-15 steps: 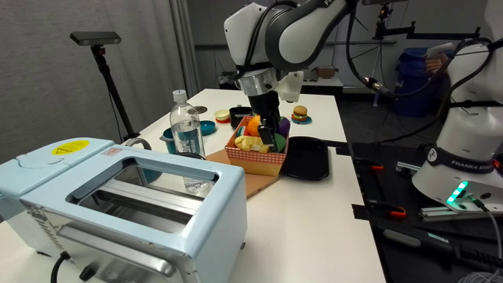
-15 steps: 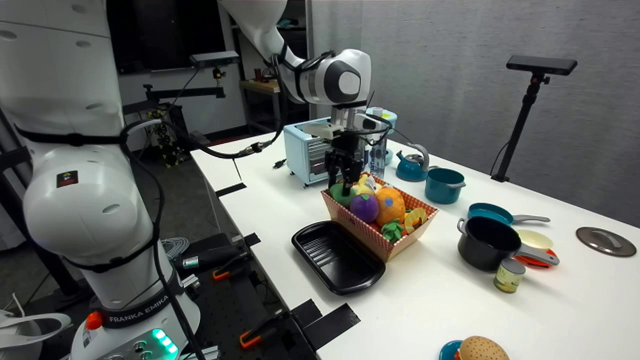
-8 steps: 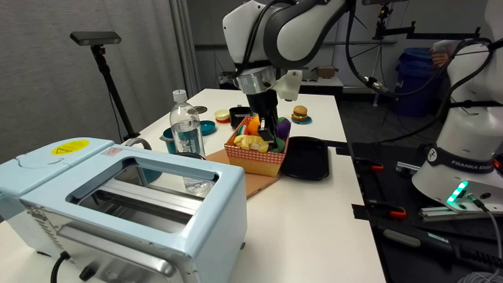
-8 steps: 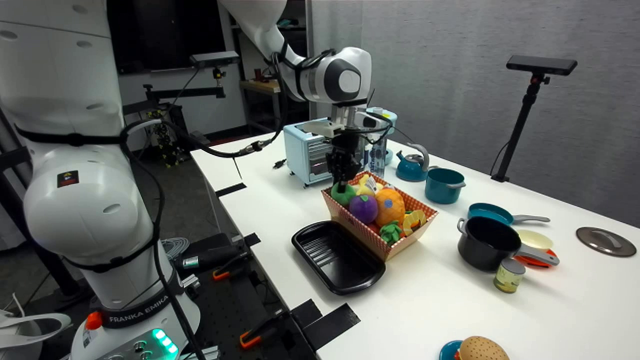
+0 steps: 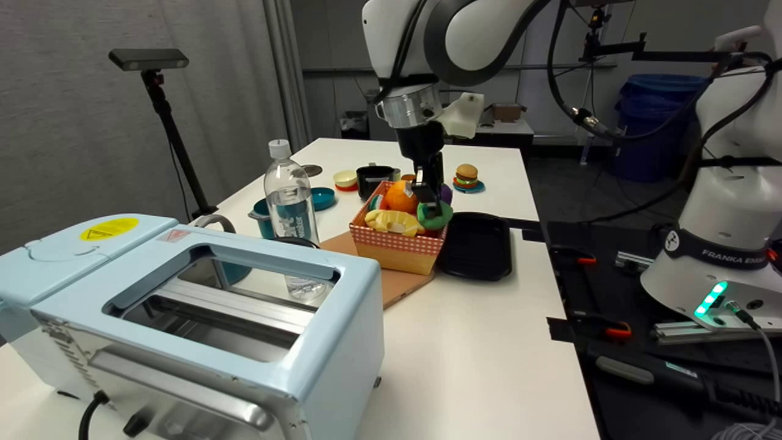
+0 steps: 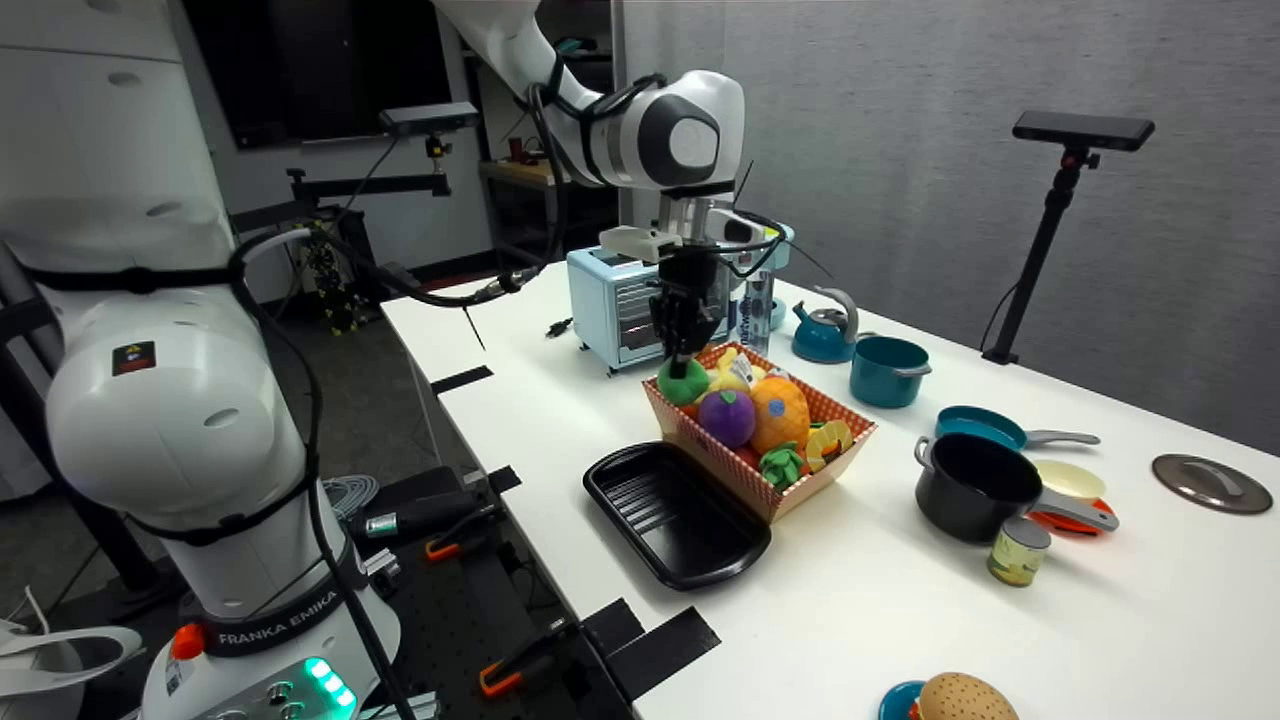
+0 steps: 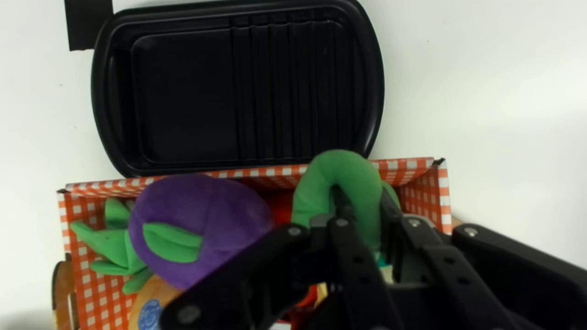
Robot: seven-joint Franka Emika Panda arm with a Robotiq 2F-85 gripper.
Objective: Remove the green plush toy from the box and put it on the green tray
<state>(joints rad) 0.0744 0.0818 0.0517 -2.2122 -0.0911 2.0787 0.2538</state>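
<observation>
The green plush toy [image 7: 345, 172] is pinched and folded between the fingers of my gripper [image 7: 365, 208], which is shut on it. In both exterior views the toy [image 5: 437, 216] shows at one end of the box [image 5: 394, 260], raised at about rim height, and I cannot tell whether it still touches the toys beneath. The box has a red-and-white checked rim [image 7: 415, 165]. Right along its long side lies the green tray [image 6: 650, 510], nearly black, with nothing in it. In the wrist view the tray [image 7: 183, 96] sits just beyond the box's wall.
Purple [image 6: 728, 417], orange [image 6: 780, 413] and yellow [image 5: 394, 222] toys fill the box. A pale blue oven [image 5: 244, 293] and a water bottle [image 5: 292, 208] stand nearby. Several pots, including a black one [image 6: 975, 495], and a toy burger [image 6: 962, 697] are elsewhere on the table.
My gripper has gone down onto the green toy, its fingers have closed on it, and it has risen a little. The toy has come up with it. The box and tray have stayed put.
</observation>
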